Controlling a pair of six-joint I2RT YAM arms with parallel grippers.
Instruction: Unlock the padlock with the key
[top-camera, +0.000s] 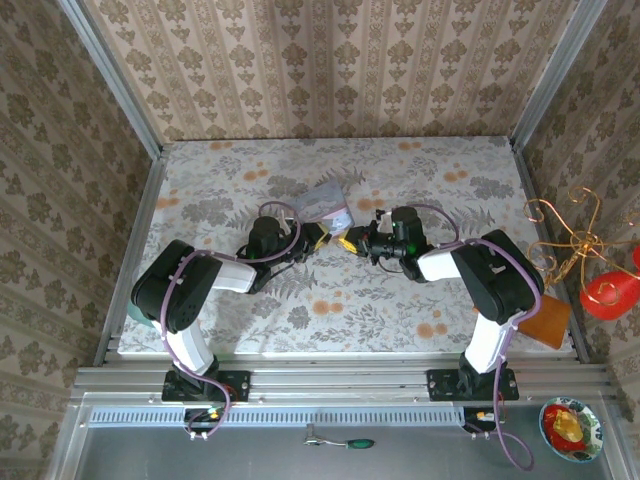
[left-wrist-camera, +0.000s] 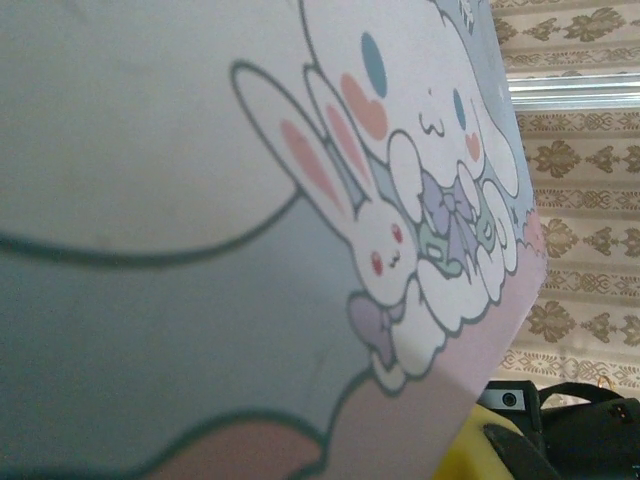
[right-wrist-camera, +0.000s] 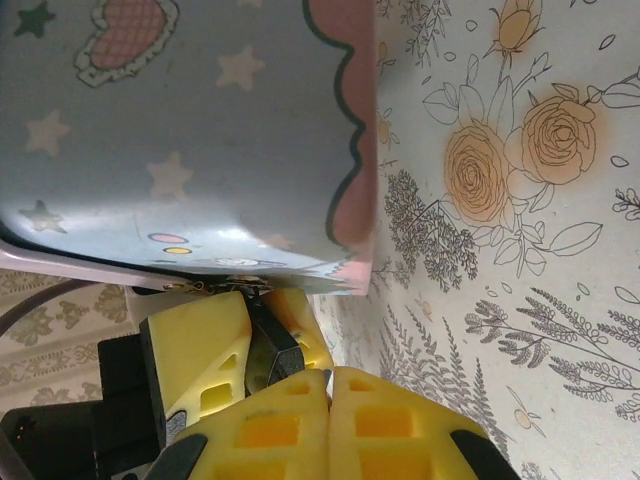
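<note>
The padlock (right-wrist-camera: 275, 345), a small black block, sits clamped between the yellow fingers (right-wrist-camera: 195, 355) of my left gripper (right-wrist-camera: 262, 318), just under the edge of a light blue cartoon tin (right-wrist-camera: 180, 130). My right gripper (right-wrist-camera: 329, 375) is shut, its yellow pads pressed together with the tips right against the padlock. A tiny dark sliver at those tips looks like the key (right-wrist-camera: 326, 372); most of it is hidden. From above, the left gripper (top-camera: 328, 238) and right gripper (top-camera: 358, 243) meet tip to tip at mid-table, below the tin (top-camera: 328, 204).
The tin (left-wrist-camera: 200, 200) stands very close in front of the left wrist camera. A green-handled tool (top-camera: 350, 442) lies in front of the front rail. A red ornament on wire (top-camera: 608, 290), a brown pad (top-camera: 546, 320) and a small bowl (top-camera: 570, 428) sit off the table's right side.
</note>
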